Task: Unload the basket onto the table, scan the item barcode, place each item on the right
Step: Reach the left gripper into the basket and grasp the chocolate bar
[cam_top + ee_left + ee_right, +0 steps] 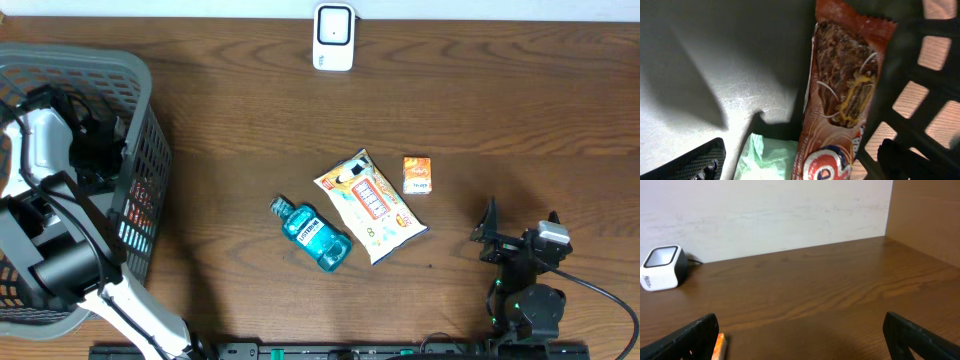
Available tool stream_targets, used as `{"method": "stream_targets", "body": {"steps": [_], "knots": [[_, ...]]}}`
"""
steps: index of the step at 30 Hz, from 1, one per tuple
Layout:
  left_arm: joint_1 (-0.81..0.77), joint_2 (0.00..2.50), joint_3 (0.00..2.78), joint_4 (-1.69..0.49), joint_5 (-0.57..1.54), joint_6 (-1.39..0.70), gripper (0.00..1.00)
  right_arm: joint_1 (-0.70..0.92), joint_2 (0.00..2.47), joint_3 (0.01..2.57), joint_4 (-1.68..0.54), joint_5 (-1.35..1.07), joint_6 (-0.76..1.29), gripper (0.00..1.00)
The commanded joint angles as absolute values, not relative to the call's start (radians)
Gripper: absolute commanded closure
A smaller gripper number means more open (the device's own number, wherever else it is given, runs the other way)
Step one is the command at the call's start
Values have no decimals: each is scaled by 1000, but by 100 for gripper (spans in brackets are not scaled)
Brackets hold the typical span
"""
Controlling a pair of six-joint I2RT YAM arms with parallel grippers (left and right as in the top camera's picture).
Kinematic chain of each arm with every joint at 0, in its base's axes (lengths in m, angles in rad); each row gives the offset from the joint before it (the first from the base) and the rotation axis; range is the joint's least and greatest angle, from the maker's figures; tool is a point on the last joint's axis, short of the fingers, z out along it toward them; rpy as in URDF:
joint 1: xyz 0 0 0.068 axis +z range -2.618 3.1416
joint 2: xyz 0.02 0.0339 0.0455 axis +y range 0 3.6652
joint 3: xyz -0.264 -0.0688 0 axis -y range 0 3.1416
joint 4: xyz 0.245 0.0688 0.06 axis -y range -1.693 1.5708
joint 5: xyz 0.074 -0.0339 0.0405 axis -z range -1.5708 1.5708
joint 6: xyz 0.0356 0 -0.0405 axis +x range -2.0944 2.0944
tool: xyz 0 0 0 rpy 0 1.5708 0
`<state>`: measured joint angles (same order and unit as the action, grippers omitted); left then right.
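Left gripper, right gripper gape wide, empty; 1 scanner, 1 bottle, 1 pouch, 1 box.

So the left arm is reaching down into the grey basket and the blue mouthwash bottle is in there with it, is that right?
Not quite. The left arm does reach into the grey basket, but the blue mouthwash bottle is not in it. The overhead view shows it lying on the table, beside the snack packet.
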<state>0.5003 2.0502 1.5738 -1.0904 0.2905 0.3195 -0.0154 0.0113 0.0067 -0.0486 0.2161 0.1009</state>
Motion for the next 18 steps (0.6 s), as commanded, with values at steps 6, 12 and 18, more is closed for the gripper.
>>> {"method": "stream_targets", "body": {"steps": [6, 12, 18], "knots": [[499, 2104, 1557, -1086, 302, 340, 6, -18, 7, 6, -53, 218, 92, 1], [499, 2119, 1556, -1063, 235, 339, 31, -19, 7, 6, -53, 218, 92, 1], [499, 2119, 1556, -1051, 78, 292, 56, -19, 7, 6, -53, 218, 92, 1]]}}
